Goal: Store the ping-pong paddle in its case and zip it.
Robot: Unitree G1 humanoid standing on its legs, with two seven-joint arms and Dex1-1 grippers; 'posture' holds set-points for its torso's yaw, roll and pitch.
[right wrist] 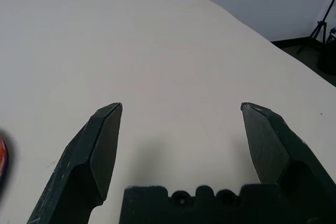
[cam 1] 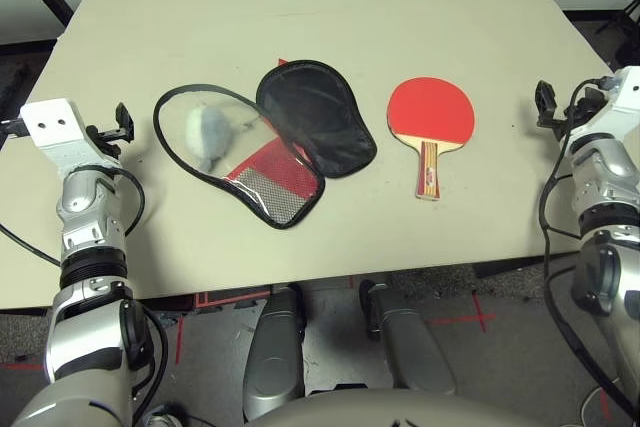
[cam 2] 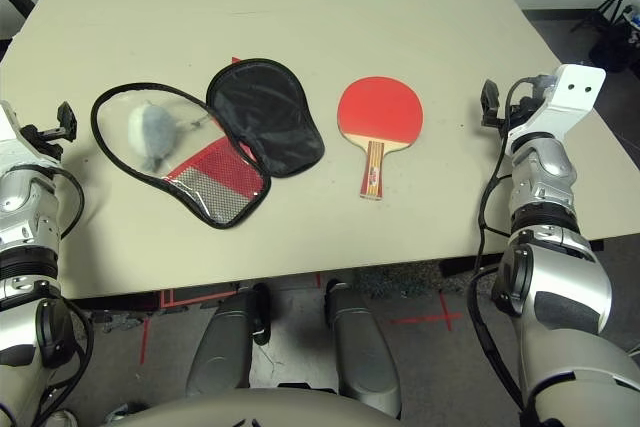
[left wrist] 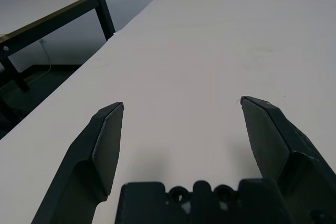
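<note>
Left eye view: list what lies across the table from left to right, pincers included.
Left pincer → grey-white soft lump lying in the opened case → case, black with a clear and red front, unzipped and spread flat → ping-pong paddle, red face up, handle toward the robot → right pincer. Both pincers are open and apart from everything.

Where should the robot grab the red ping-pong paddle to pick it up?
Probably the wooden handle. The ping-pong paddle lies flat, handle pointing toward the robot, so the open right gripper could come from the near side.
</note>
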